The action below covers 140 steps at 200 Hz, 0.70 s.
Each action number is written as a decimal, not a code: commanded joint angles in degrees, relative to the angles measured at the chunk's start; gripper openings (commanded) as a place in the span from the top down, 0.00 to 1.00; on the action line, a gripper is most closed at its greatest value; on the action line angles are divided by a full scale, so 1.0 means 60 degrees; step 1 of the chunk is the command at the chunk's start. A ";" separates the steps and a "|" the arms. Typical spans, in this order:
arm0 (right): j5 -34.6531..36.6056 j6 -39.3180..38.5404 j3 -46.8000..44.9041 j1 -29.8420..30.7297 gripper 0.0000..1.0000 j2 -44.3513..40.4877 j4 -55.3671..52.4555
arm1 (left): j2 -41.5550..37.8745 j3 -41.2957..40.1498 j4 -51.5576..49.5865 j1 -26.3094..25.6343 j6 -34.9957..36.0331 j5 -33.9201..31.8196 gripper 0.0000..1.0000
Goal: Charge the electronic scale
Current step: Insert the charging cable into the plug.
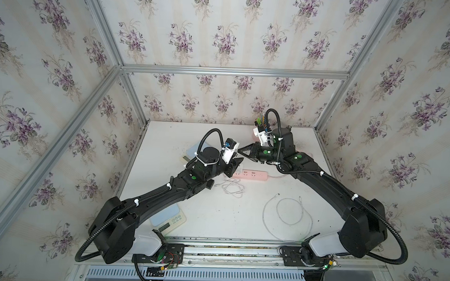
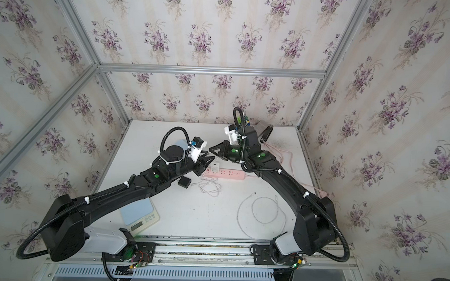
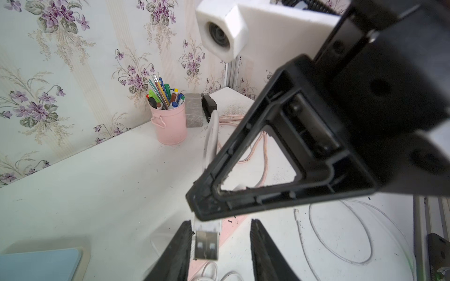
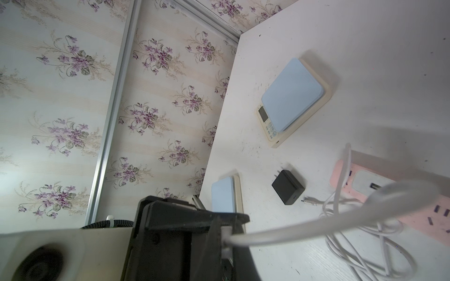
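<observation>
Above the table's middle, over the pink power strip point(image 1: 248, 174), the right gripper point(image 1: 240, 151) is clamped on the USB plug point(image 3: 207, 243) of the white cable point(image 4: 280, 231), presenting it, apparently for handover. The left gripper point(image 3: 220, 222) reaches forward, jaws part-open astride the plug, not clamped. The electronic scale point(image 1: 172, 218) sits at the near left edge, unconnected.

Soft, even light fills both top views, whose wide lens bows the silver aluminium frame rails point(image 1: 234, 70) toward the edges. In the right wrist view the white charging cable point(image 4: 389, 193) near the lens blurs, and broad soft shadows cross the white tabletop point(image 4: 377, 48).
</observation>
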 commanded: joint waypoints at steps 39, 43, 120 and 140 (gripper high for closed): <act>-0.0242 -0.0162 0.0099 0.0009 1.00 0.0034 -0.0082 | 0.0002 0.0068 0.0284 0.0031 0.0020 0.0069 0.81; -0.0236 -0.0185 0.0099 0.0009 1.00 0.0044 -0.0127 | -0.0012 0.0067 0.0285 0.0042 0.0021 0.0083 0.83; -0.0012 -0.3256 0.0705 -0.0522 0.52 -0.0362 -0.1830 | -0.0651 0.0045 -0.0974 0.0661 -0.0741 0.1728 1.00; 0.0739 -0.4996 0.0795 -0.0760 0.50 -0.1075 -0.2395 | -0.0719 0.0139 -0.1493 0.1234 -0.1334 0.3160 1.00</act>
